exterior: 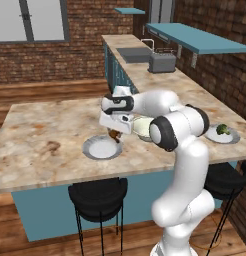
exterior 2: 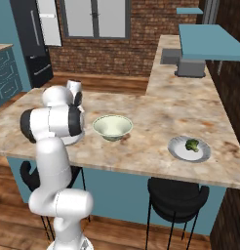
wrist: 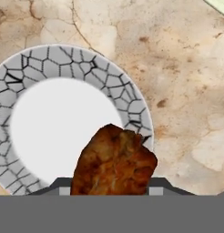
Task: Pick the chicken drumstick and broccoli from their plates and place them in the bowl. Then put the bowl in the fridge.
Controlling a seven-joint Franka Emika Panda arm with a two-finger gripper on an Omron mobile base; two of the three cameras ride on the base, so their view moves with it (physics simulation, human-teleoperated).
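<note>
Right now your hand [exterior: 115,135] is clamped on the chicken drumstick [wrist: 114,161], which hangs between the jaws just above the near plate [exterior: 101,148], lifted clear of it. In the hand view the meat bulges out past both dark tips, so the grip looks to sit on its thick middle.

Expect the drumstick to be light and fairly stiff, but lumpy and uneven, so it may twist in the jaws if you swing fast. Holding it across the thick part, as you do, seems the safest place. The broccoli [exterior 2: 192,145] will likely be lighter and knobbly; take it across the floret head or low on the stem, whichever the jaws can span.

Count what you have on the surface [exterior: 40,130]: one drumstick, one broccoli floret, two plates, one bowl [exterior 2: 112,127]. The broccoli lies on the far plate [exterior 2: 179,150], well apart from your hand, with the bowl standing between the two plates.
</note>
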